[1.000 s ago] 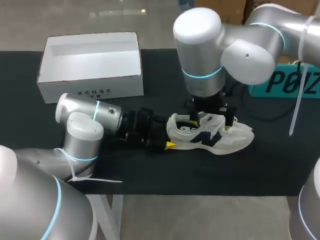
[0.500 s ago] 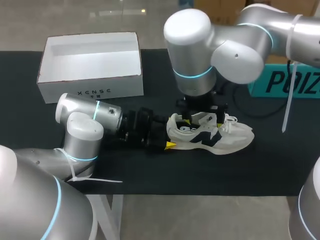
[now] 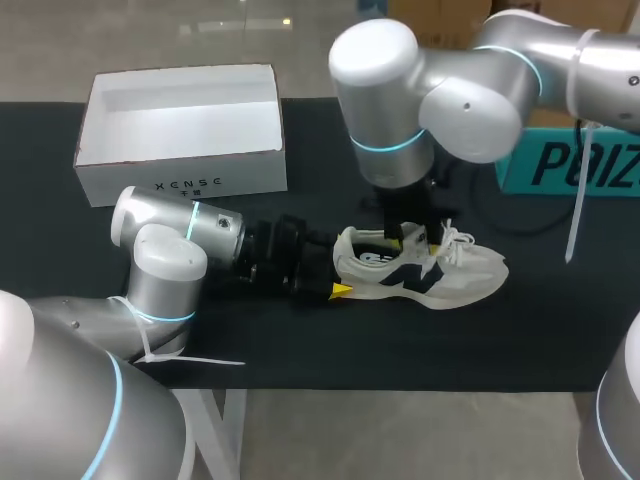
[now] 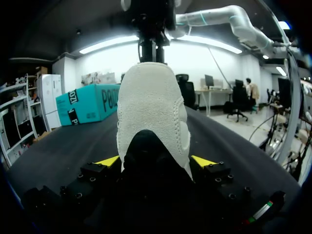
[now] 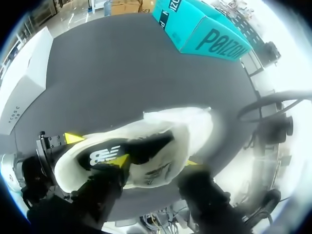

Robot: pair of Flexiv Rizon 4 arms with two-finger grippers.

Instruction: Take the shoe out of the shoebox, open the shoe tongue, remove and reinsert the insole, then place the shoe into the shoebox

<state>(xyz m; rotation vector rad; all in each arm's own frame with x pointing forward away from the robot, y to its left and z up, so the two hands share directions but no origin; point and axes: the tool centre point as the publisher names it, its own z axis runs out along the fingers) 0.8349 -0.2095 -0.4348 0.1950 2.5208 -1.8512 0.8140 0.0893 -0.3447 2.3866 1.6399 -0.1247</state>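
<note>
A white shoe (image 3: 425, 270) with a navy logo stands on its sole on the black table (image 3: 300, 340), toe to the right. My left gripper (image 3: 335, 282) is shut on its heel (image 4: 151, 112), one yellow tip on each side (image 4: 108, 161). My right gripper (image 3: 415, 243) hangs over the shoe's opening (image 5: 146, 148). Its fingers (image 5: 124, 163) are shut on a white printed flap (image 5: 156, 174), by its look the tongue. The open white shoebox (image 3: 180, 125) stands at the back left, with nothing showing inside.
A teal box (image 3: 575, 165) sits at the back right, with a black cable (image 3: 500, 225) on the table in front of it. The table's front edge (image 3: 400, 385) runs just below the shoe.
My right arm shifted a little to the left over the shoe and its fingers closed in from wide open onto the white flap. The left arm and the shoe stayed put.
</note>
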